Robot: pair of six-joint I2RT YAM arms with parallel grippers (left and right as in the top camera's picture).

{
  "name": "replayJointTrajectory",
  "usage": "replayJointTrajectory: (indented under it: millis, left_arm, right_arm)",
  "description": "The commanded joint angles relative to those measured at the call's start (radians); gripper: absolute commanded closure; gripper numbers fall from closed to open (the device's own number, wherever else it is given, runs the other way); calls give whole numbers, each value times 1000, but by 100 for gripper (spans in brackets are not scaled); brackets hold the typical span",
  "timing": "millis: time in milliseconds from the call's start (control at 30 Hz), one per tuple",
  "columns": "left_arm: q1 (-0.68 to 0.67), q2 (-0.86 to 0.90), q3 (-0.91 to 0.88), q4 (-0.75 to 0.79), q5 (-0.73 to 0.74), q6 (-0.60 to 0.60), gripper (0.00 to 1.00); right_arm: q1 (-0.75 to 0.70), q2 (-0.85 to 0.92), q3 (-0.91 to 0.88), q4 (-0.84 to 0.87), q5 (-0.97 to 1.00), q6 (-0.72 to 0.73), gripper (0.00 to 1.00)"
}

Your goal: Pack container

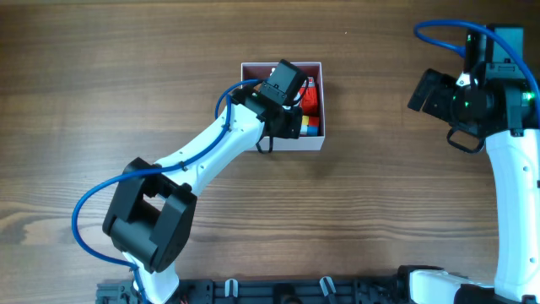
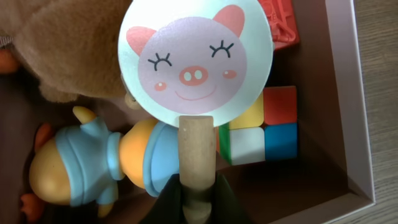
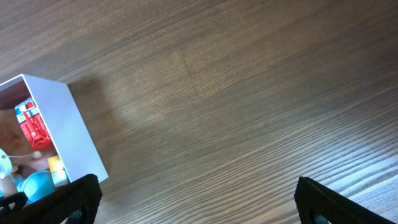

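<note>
The container [image 1: 314, 145] is a shallow white square box with a pink inside, at the table's middle back. My left gripper [image 2: 198, 198] hangs over it and is shut on the wooden handle of a pig-face paddle [image 2: 196, 59]. Under the paddle in the box lie a duck toy in blue [image 2: 87, 165], a brown plush [image 2: 62, 50], a colour cube [image 2: 264, 124] and a red toy [image 2: 283, 22]. My right gripper [image 3: 196, 202] is open and empty over bare table at the far right; the container's white wall [image 3: 71, 130] shows at its left.
The wooden table [image 1: 101, 84] surrounds the box. The left arm [image 1: 211, 152] stretches from the front left to the box. The right arm [image 1: 515, 177] stands along the right edge.
</note>
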Motion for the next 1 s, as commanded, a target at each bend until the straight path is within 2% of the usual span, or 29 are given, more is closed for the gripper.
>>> replayJointTrajectory:
  millis: [0,33,133,167,233,400,467,500,600,667,733,833,967]
  left_arm:
    - [-5,8,3,-18,8,-6,76]
    - [-5,8,3,-26,7,-5,75]
    - [-4,8,3,-35,7,-5,54]
    - [-4,8,3,-34,7,-5,51]
    - [-3,4,15,-37,-4,-5,47]
    - [6,-45,144,-132,-99,-5,44]
    - [16,-86,220,-204,-173,-4,37]
    - [29,-113,253,-246,-212,-4,29]
    - [80,-184,283,-323,-272,-4,17]
    - [166,-257,283,-391,-293,-4,11]
    - [260,-310,283,-434,-292,-5,9]
    - [475,-417,282,-513,-223,-5,0]
    - [686,-498,282,-532,-136,-5,0]
  right_arm:
    - [-4,5,0,2,6,-13,0]
    - [-4,5,0,2,6,-13,0]
    - [-4,5,0,2,7,-13,0]
    - [-4,5,0,2,6,-12,0]
    - [-4,5,0,2,6,-13,0]
    - [-4,5,0,2,6,-13,0]
    - [-4,5,0,2,6,-13,0]
    - [-4,5,0,2,6,-13,0]
    - [-4,5,0,2,6,-13,0]
    - [-4,5,0,2,7,-13,0]
    - [-4,5,0,2,6,-13,0]
    - [-4,5,0,2,6,-13,0]
    - [-4,5,0,2,6,-13,0]
